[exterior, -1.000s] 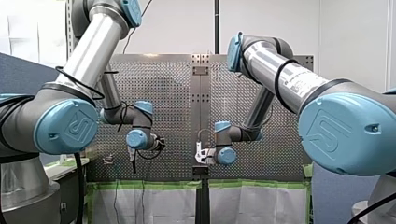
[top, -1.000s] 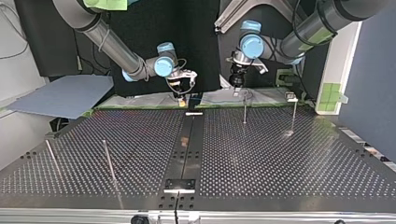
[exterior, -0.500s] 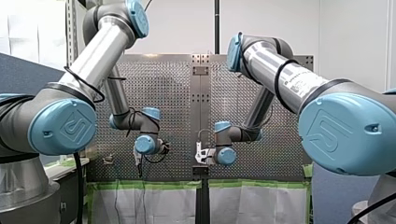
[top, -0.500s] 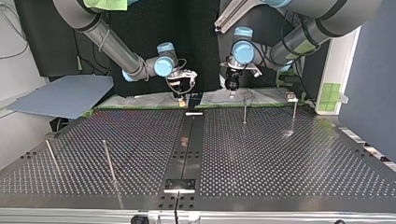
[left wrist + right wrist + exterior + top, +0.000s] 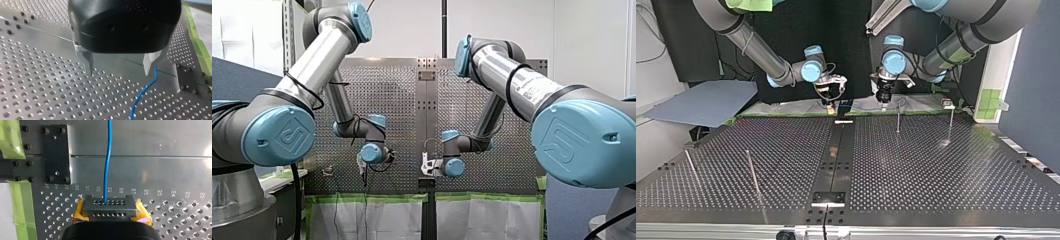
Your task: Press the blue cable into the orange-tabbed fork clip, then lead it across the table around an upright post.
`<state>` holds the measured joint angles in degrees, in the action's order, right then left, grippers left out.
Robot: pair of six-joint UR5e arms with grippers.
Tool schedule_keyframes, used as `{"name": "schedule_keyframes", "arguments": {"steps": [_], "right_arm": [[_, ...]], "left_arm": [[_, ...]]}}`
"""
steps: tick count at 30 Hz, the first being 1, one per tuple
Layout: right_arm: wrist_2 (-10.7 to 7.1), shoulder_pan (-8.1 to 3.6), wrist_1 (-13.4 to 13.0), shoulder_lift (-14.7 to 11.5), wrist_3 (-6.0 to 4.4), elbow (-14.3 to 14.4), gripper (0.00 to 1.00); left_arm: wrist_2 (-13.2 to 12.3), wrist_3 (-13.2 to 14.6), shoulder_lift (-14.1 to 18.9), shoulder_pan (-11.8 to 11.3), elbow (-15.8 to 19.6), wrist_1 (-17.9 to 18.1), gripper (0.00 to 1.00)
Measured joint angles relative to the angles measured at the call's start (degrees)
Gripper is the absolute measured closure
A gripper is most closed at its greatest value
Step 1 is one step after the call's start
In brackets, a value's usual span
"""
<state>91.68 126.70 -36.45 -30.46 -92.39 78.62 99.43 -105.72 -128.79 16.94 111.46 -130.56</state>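
Entry, task barely begun by our reckoning: blue cable (image 5: 108,165) pinched in our right gripper (image 5: 109,208) at the table's (image 5: 936,170) twelve o'clock edge in the top view; left gripper (image 5: 118,72) spread at one o'clock, cable beside one fingertip (image 5: 149,68); post (image 5: 898,120) not yet rounded, clip not made out.

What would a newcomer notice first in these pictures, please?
The thin blue cable, leading straight ahead from the grey holed block at my right gripper. In the left wrist view it runs over the perforated metal table beside one finger of my open black left gripper.
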Motion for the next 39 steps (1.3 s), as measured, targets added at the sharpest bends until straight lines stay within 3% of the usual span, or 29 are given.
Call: {"name": "schedule_keyframes", "arguments": {"steps": [4, 17, 29, 39], "right_arm": [[-0.04, 0.00, 0.02, 0.00, 0.00, -0.01, 1.00], [-0.17, 0.01, 0.10, 0.00, 0.05, 0.00, 1.00], [-0.18, 0.00, 0.06, 0.00, 0.21, 0.00, 1.00], [-0.17, 0.01, 0.03, 0.00, 0.26, 0.00, 1.00]], "left_arm": [[0.99, 1.06, -1.88, 0.21, -1.78, -1.55, 0.00], [6.11, 5.03, -8.69, 0.85, -6.56, -1.41, 0.00], [10.70, 9.77, -9.04, 1.54, -9.25, -3.65, 0.00], [11.58, 11.83, -9.05, 2.51, -11.02, -4.50, 0.00]]}}
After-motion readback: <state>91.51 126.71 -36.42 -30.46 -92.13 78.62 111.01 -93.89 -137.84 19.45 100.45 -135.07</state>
